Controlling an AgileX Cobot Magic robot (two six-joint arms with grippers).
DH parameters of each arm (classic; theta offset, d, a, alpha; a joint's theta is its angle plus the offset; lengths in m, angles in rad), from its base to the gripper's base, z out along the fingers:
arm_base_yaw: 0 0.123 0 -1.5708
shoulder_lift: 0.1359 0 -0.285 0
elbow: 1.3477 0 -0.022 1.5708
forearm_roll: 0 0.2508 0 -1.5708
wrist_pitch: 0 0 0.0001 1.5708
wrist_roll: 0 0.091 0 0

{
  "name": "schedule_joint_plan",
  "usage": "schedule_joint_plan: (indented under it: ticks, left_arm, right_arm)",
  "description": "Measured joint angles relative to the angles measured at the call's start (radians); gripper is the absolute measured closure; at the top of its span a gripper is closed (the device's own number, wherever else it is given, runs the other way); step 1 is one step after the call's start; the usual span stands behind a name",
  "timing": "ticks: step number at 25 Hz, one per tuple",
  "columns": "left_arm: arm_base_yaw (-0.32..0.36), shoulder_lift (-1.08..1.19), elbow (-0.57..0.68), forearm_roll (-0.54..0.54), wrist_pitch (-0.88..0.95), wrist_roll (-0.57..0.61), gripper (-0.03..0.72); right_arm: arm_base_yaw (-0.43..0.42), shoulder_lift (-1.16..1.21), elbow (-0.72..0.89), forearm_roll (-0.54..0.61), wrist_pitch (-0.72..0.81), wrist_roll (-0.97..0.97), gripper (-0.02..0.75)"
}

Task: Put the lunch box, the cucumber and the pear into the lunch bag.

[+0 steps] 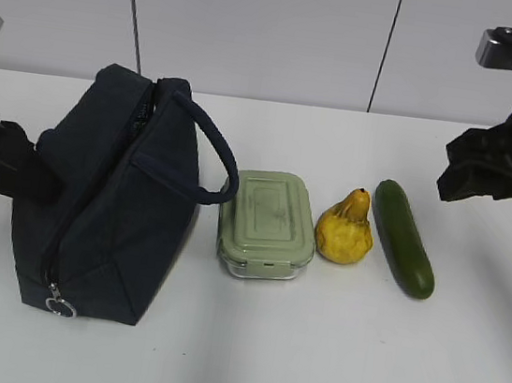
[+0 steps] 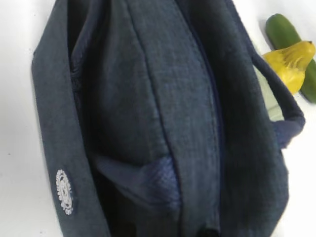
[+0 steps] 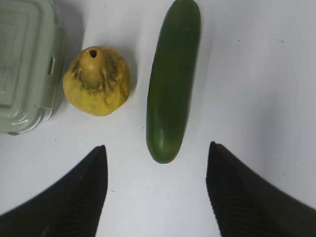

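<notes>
Your right gripper (image 3: 157,192) hangs with jaws apart above the cucumber's (image 3: 172,79) near end. Pear (image 1: 344,229) and lunch box (image 1: 268,223) lie left of it, then the lunch bag (image 1: 109,196). You cannot tell the left gripper's (image 1: 0,163) state.

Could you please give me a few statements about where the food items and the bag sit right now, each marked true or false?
1. The pear stands between the lunch box and the cucumber. True.
2. The cucumber is already inside the lunch bag. False: it lies on the table, at the far right of the row.
3. The right gripper is open, its fingers apart on either side of the cucumber's near end. True.
4. The lunch box has its lid off. False: the sage-green lid is on.
5. The lunch bag stands to the right of the lunch box in the exterior view. False: it stands to the left.
</notes>
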Motion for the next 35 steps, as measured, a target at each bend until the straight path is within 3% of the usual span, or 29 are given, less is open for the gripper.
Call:
schedule_joint_plan:
  ticks: [2, 6, 8, 13, 27, 35]
  left_arm:
    - [0.0, 0.019, 0.0, -0.002, -0.001, 0.008, 0.474]
    - [0.0, 0.023, 0.0, -0.008, -0.004, 0.015, 0.662]
    - [0.0, 0.024, 0.0, -0.008, -0.006, 0.018, 0.694]
    - [0.0, 0.024, 0.0, -0.008, -0.009, 0.019, 0.704]
    - [0.0, 0.024, 0.0, -0.008, -0.009, 0.021, 0.704]
    - [0.0, 0.024, 0.0, -0.008, -0.009, 0.021, 0.704]
  right_arm:
    - [0.0, 0.016, -0.005, 0.002, 0.0, -0.004, 0.248]
    - [0.0, 0.043, -0.02, 0.006, 0.0, -0.01, 0.248]
    - [0.0, 0.055, -0.034, 0.006, 0.0, -0.012, 0.248]
    - [0.0, 0.141, -0.131, 0.007, 0.034, -0.016, 0.248]
    - [0.0, 0.574, -0.613, -0.043, 0.269, 0.098, 0.248]
    - [0.0, 0.703, -0.672, -0.078, 0.29, 0.113, 0.248]
